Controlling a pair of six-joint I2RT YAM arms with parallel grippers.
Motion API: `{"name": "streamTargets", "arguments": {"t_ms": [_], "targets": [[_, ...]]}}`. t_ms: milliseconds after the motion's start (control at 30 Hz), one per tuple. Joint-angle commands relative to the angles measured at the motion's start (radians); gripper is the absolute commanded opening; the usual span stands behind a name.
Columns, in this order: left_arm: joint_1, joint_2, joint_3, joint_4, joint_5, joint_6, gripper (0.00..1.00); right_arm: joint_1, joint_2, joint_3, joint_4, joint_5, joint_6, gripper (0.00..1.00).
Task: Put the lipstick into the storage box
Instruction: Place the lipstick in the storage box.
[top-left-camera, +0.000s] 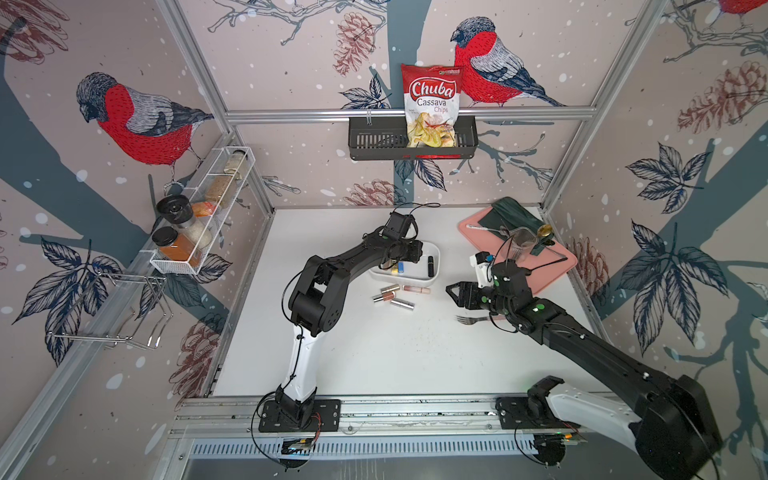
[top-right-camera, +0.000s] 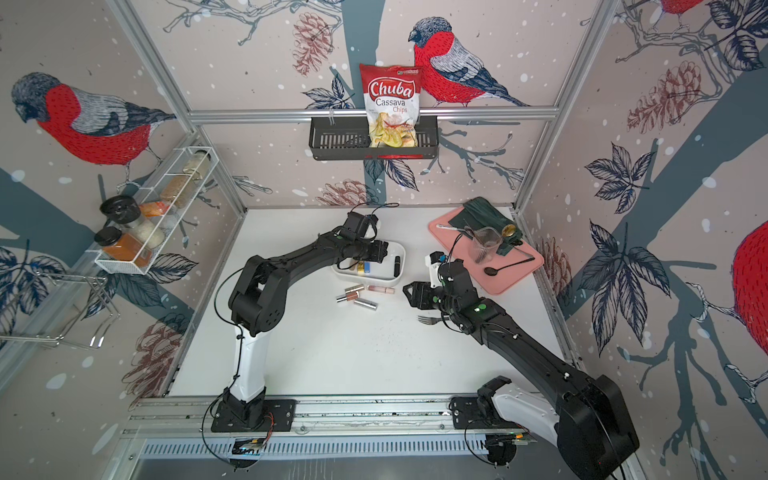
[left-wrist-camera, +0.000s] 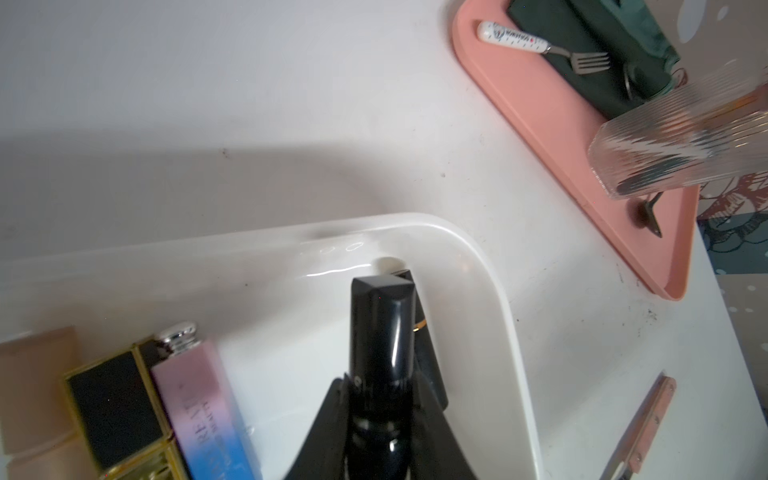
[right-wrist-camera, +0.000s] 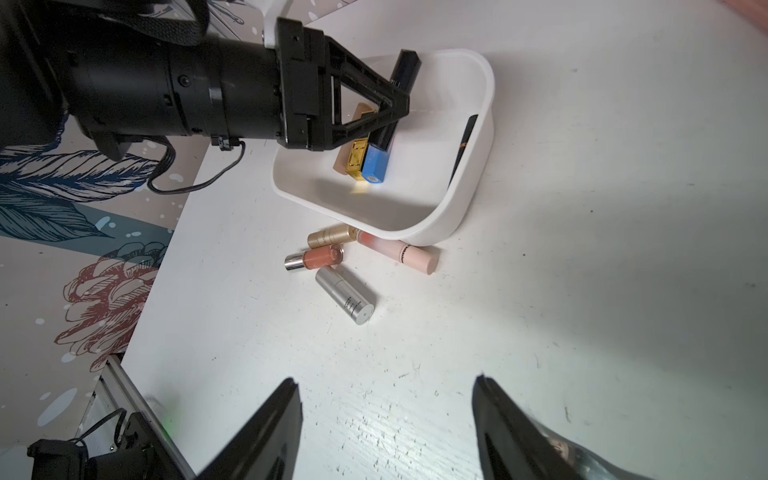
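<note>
Lipstick sorting, part done; one tube in transit.

- White table (top-left-camera: 374, 357): carries a pink tray (top-left-camera: 552, 270) at the far right and, near centre, the storage box (top-left-camera: 435, 248).
- Left arm reaches over the box. Left gripper (right-wrist-camera: 399, 104) is clamped on a black lipstick (left-wrist-camera: 380, 328), which sticks out past the fingertips, tilted, above the box floor. Whether its end touches the floor cannot be told.
- Right gripper (right-wrist-camera: 386, 382) hovers over bare table near the box, fingers apart, holding nothing.
- In the box: a pink-to-blue tube (left-wrist-camera: 199, 407) beside a black-and-gold tube (left-wrist-camera: 112, 399), and a second black tube (right-wrist-camera: 465, 141) along the wall.
- Outside it, on the table: pale pink gloss tube (right-wrist-camera: 399, 251) just beside the wall, then silver tube (right-wrist-camera: 345, 299), peach tube (right-wrist-camera: 316, 257) and gold tube (right-wrist-camera: 332, 235).

Judgement: release stage of a placement. The next move calls for parting the left fingers so the tube drops inside, then lifting clear without catching the rim. Four tubes are left to fetch.
</note>
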Motion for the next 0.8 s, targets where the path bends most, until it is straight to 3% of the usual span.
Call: {"name": "streamTargets", "arguments": {"t_ms": [0,367,767], "targets": [[-0.004,0.028,0.011,-0.008,-0.001,0.007,0.03,-0.008,-0.006,-0.007,0.005,0.001,-0.005,0.69],[-0.006,0.085,0.007,-0.007,0.002,0.016,0.08,-0.024,0.002,-0.026,0.027,-0.01,-0.002,0.69],[-0.005,0.062,-0.001,0.0,0.012,0.014,0.35,-0.025,0.014,-0.022,0.017,-0.025,-0.01,0.69]]}}
